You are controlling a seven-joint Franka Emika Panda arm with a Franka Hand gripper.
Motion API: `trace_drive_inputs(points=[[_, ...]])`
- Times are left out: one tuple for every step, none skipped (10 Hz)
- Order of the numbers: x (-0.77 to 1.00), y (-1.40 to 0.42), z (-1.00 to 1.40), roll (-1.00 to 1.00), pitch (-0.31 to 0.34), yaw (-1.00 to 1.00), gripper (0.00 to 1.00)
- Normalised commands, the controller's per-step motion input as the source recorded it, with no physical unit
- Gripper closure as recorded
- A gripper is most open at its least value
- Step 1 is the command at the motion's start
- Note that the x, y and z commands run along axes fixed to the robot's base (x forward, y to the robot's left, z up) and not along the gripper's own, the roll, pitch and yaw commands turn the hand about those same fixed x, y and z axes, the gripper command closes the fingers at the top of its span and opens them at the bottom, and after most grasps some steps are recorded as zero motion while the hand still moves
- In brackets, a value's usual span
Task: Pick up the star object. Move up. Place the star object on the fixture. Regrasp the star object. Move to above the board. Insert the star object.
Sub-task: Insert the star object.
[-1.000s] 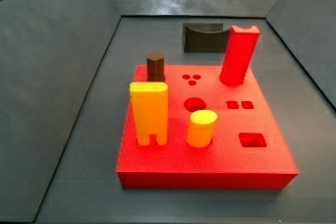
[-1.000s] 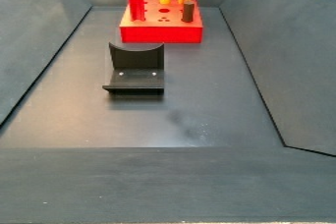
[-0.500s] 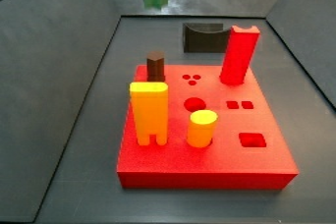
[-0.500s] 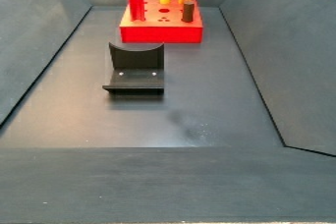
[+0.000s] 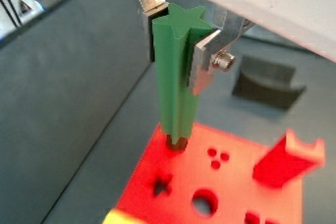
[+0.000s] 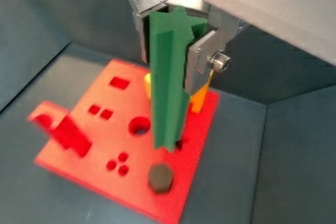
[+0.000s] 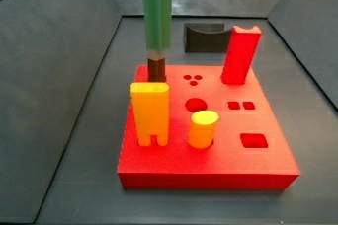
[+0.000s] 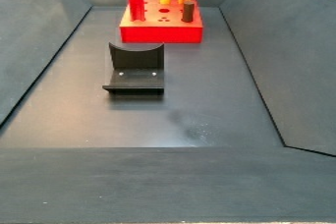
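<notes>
My gripper [image 5: 182, 27] is shut on the star object [image 5: 174, 81], a long green bar held upright by its star-shaped top end; both wrist views show this [image 6: 167, 81]. The bar hangs over the red board [image 7: 251, 165]. In a side view its lower end [image 7: 154, 32] is just above the brown peg [image 7: 156, 67]. A star-shaped hole [image 5: 163, 182] lies in the board near the bar's tip. The gripper itself is out of frame in both side views. The dark fixture [image 8: 136, 68] stands on the floor apart from the board [image 8: 161, 33].
On the board stand a tall red peg [image 7: 242, 56], a yellow-orange peg [image 7: 149, 112] and a yellow cylinder [image 7: 203, 128]. Dark sloping walls enclose the floor. The fixture [image 7: 205, 37] sits behind the board in a side view.
The green bar has come down from the top edge of the side view to just above the brown peg. Nothing else has moved.
</notes>
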Motion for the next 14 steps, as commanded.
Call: trace_drive_inputs(points=[[0.1, -0.7, -0.51, 0.03, 0.0, -0.03, 1.0], [0.08, -0.44, -0.43, 0.08, 0.019, 0.0, 1.0], [0.0, -0.08, -0.44, 0.02, 0.0, -0.07, 1.0], [0.0, 0.0, -0.46, 0.01, 0.0, -0.01, 1.0], [0.02, 0.0, -0.39, 0.0, 0.0, 0.0, 1.0], [0.0, 0.0, -0.14, -0.03, -0.021, 0.0, 1.0], [0.07, -0.03, -0.23, -0.08, 0.0, 0.0, 1.0], [0.07, 0.0, -0.44, -0.11, 0.0, -0.35, 1.0], [0.06, 0.0, -0.26, -0.05, 0.0, -0.69, 1.0], [0.0, 0.0, -0.21, 0.0, 0.0, -0.33, 1.0], [0.03, 0.0, -0.24, 0.0, 0.0, -0.06, 1.0], [0.03, 0.0, -0.19, 0.06, 0.0, 0.0, 1.0], [0.0, 0.0, -0.15, 0.07, 0.007, 0.0, 1.0], [0.07, 0.0, -0.28, 0.03, 0.0, 0.0, 1.0]])
